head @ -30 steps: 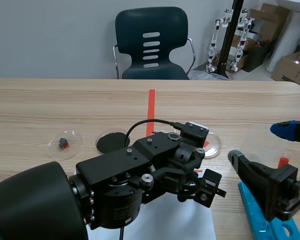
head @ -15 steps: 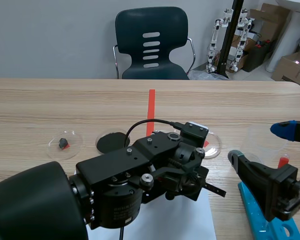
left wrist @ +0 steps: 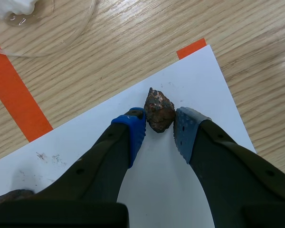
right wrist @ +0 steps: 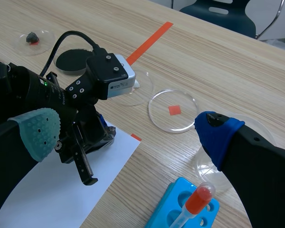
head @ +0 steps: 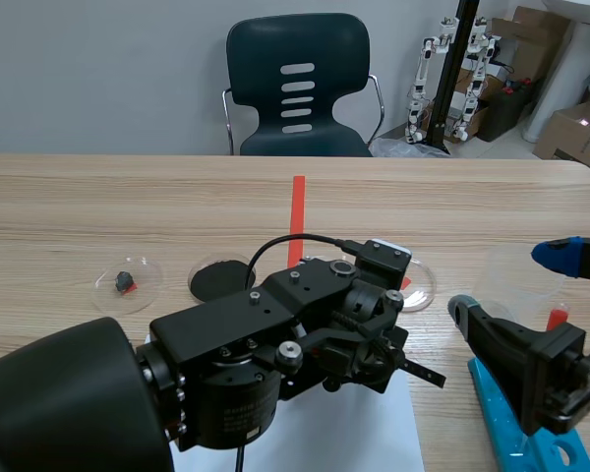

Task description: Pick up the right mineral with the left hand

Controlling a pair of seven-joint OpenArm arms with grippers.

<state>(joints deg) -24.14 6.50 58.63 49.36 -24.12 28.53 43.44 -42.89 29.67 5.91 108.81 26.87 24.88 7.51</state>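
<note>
In the left wrist view a brown, rough mineral (left wrist: 159, 109) lies on the white paper sheet (left wrist: 199, 85). My left gripper (left wrist: 158, 124) is shut on it, with the blue pad (left wrist: 132, 134) on one side and the grey pad (left wrist: 185, 131) on the other. A second dark mineral (left wrist: 8, 195) shows partly beside the left finger. In the scene view the left arm's gripper (head: 385, 356) points down at the paper (head: 354, 433) and hides the mineral. My right gripper (right wrist: 128, 133) stands open above the table's right side, holding nothing.
A petri dish with a dark stone (head: 126, 283) and a black disc (head: 221, 278) sit at the left. An open petri dish (right wrist: 173, 110) lies over a red square. At the right are a clear cup (head: 511, 275) and a blue rack (head: 516, 423) with a red-capped tube (right wrist: 199, 199).
The left gripper's fingers have come together around the mineral on the paper. Both arms otherwise stay where they were.
</note>
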